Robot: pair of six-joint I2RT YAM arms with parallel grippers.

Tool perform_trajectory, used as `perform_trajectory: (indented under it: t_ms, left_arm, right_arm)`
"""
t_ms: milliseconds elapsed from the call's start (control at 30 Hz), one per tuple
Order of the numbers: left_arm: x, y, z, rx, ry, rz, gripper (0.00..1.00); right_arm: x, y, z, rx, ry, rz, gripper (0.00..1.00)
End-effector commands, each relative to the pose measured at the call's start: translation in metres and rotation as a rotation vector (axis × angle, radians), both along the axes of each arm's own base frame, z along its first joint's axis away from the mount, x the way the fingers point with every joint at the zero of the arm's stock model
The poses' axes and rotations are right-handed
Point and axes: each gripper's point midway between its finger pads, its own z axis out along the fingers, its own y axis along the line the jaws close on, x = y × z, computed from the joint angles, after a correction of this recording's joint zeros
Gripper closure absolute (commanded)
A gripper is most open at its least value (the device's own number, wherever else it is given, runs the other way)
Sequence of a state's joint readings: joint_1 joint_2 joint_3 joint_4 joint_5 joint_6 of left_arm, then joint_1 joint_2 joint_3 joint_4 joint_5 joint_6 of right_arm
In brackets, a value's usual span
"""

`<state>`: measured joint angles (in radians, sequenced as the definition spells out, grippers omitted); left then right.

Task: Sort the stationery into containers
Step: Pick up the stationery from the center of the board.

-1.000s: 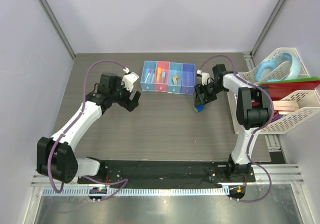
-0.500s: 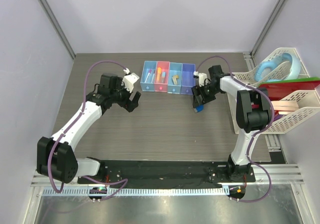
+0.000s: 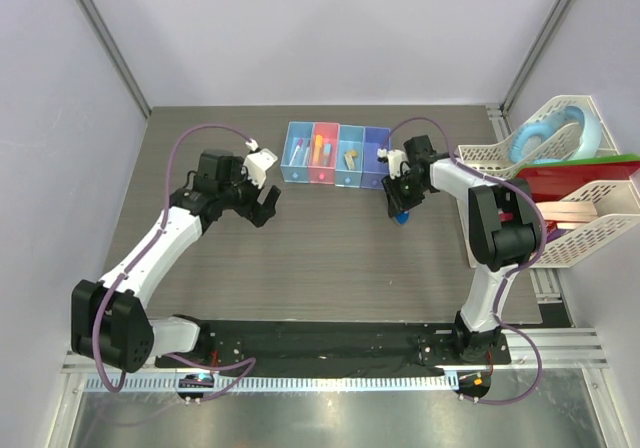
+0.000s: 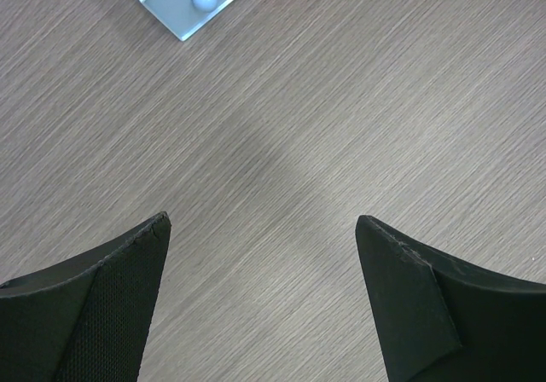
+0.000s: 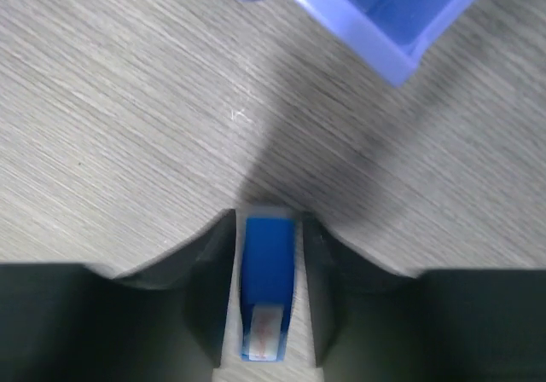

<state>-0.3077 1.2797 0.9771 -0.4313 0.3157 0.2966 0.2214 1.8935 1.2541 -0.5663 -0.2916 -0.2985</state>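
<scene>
A dark wood-grain bench (image 3: 320, 248) carries a row of four joined translucent boxes (image 3: 337, 155) near its back edge, with the left pincer (image 4: 263, 237) hanging wide and empty over bare bench just in front of the row's left end. The right pincer (image 5: 269, 228) reaches down in front of the purple box (image 5: 401, 15) at the row's right end, straddling the small blue block (image 5: 267, 271), apparently to lift it in. A second ago those jaws stood wider; now they sit narrow on either side, though a firm grip cannot be told.
</scene>
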Motion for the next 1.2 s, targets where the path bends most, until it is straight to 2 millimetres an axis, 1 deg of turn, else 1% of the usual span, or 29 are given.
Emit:
perform_trajectory:
  t_ms: [0,67,133,167,200,267,300,400,467,567,667,767,833,933,1033,1133,1167]
  left_arm:
    - [-0.003,-0.002,0.010,-0.006,-0.043,-0.025,0.11]
    - [-0.003,-0.001,0.009,0.000,-0.043,-0.026,0.11]
    - [-0.003,-0.001,0.008,0.000,-0.044,-0.026,0.11]
    - [-0.003,-0.001,0.007,-0.001,-0.040,-0.026,0.11]
    - [-0.004,-0.001,0.007,-0.003,-0.038,-0.028,0.11]
    - [-0.004,-0.002,0.005,-0.003,-0.036,-0.027,0.11]
    - [-0.004,-0.001,0.005,-0.002,-0.037,-0.028,0.11]
    - [-0.004,-0.002,0.004,-0.007,-0.034,-0.030,0.11]
    - [-0.004,-0.004,0.005,-0.012,-0.035,-0.034,0.11]
    - [-0.005,-0.004,0.004,-0.014,-0.031,-0.034,0.11]
    - [-0.005,-0.004,0.004,-0.016,-0.034,-0.035,0.11]
    - [-0.006,-0.003,0.005,-0.017,-0.038,-0.035,0.11]
    - [-0.006,-0.004,0.004,-0.020,-0.037,-0.036,0.11]
    - [-0.007,-0.004,0.006,-0.026,-0.040,-0.036,0.12]
    - [-0.009,-0.004,0.006,-0.029,-0.040,-0.038,0.11]
    - [-0.010,-0.004,0.006,-0.024,-0.044,-0.038,0.11]
    - [-0.010,-0.003,0.006,-0.024,-0.045,-0.036,0.11]
  right_arm:
    - [-0.017,0.000,-0.012,-0.012,0.066,-0.027,0.75]
    - [-0.017,0.000,-0.007,-0.013,0.062,-0.028,0.76]
    - [-0.019,0.002,-0.002,-0.013,0.065,-0.022,0.71]
    - [-0.020,0.001,0.004,-0.012,0.069,-0.019,0.60]
    - [-0.021,0.003,0.008,-0.006,0.068,-0.012,0.54]
    - [-0.022,0.003,0.016,-0.012,0.061,-0.004,0.45]
    - [-0.022,0.002,0.024,-0.010,0.044,-0.003,0.44]
    - [-0.024,0.000,0.036,-0.016,0.021,-0.008,0.43]
    - [-0.028,-0.001,0.038,-0.019,0.028,-0.010,0.41]
    - [-0.033,-0.005,0.042,-0.029,0.026,-0.015,0.41]
    - [-0.032,-0.010,0.050,-0.052,-0.004,-0.025,0.42]
    - [-0.033,-0.012,0.053,-0.059,-0.017,-0.026,0.45]
    - [-0.034,-0.013,0.051,-0.061,-0.015,-0.028,0.46]
    - [-0.036,-0.013,0.043,-0.062,0.001,-0.030,0.47]
    - [-0.034,-0.011,0.040,-0.058,-0.004,-0.034,0.48]
    - [-0.032,-0.011,0.037,-0.059,-0.008,-0.035,0.53]
    - [-0.029,-0.010,0.037,-0.056,-0.018,-0.037,0.61]
